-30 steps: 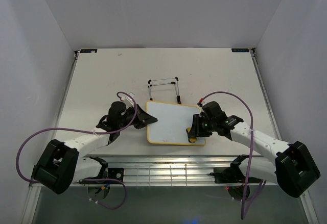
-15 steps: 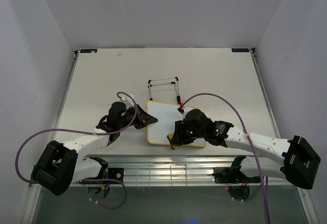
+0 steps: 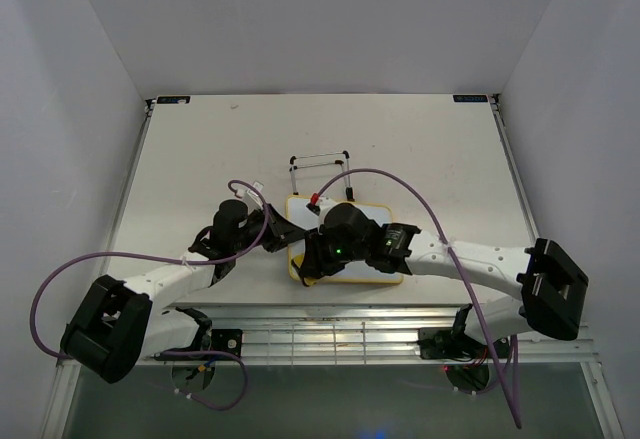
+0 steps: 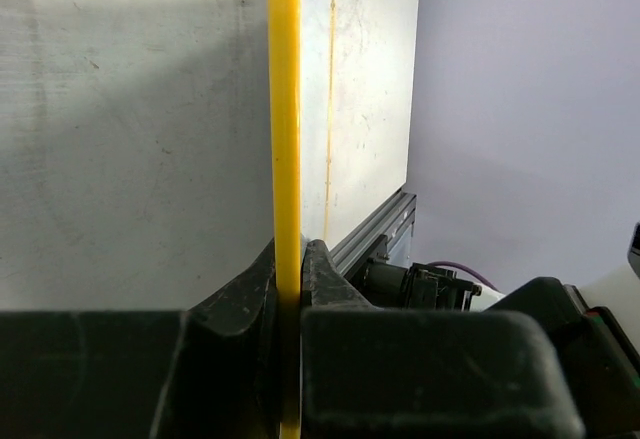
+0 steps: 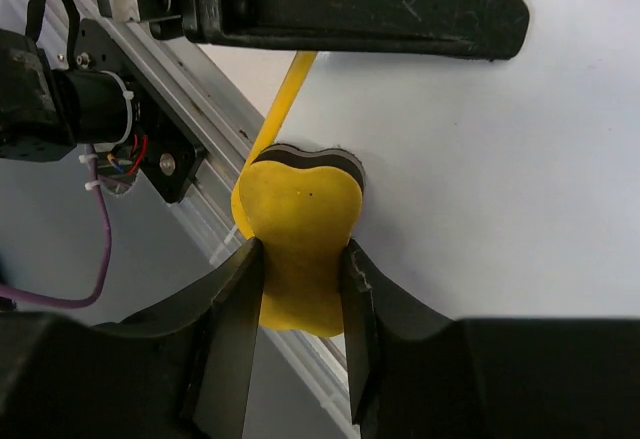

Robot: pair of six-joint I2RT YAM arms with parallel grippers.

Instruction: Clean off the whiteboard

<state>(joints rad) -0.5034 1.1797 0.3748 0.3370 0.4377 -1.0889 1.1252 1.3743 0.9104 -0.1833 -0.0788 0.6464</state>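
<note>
The whiteboard (image 3: 362,215), white with a thin yellow frame, lies tilted near the table's front edge, its left side raised. My left gripper (image 3: 283,234) is shut on its left edge; in the left wrist view the yellow frame (image 4: 286,119) runs straight up from between the jaws, at the left gripper (image 4: 287,264). My right gripper (image 3: 312,264) is shut on the yellow eraser (image 5: 298,229) and presses it on the whiteboard (image 5: 480,149) at its near left corner, close to the left gripper's finger (image 5: 360,4). The right arm hides much of the board from above. The white surface in view shows no marks.
A silver wire stand (image 3: 320,167) stands just behind the board. The aluminium rail (image 3: 330,331) runs along the table's front edge, right beside the eraser in the right wrist view (image 5: 175,129). White walls close in the table at left, right and back.
My right gripper has swept the eraser leftward across the board's near edge, from the right corner to the left corner. The left gripper has kept its hold and place.
</note>
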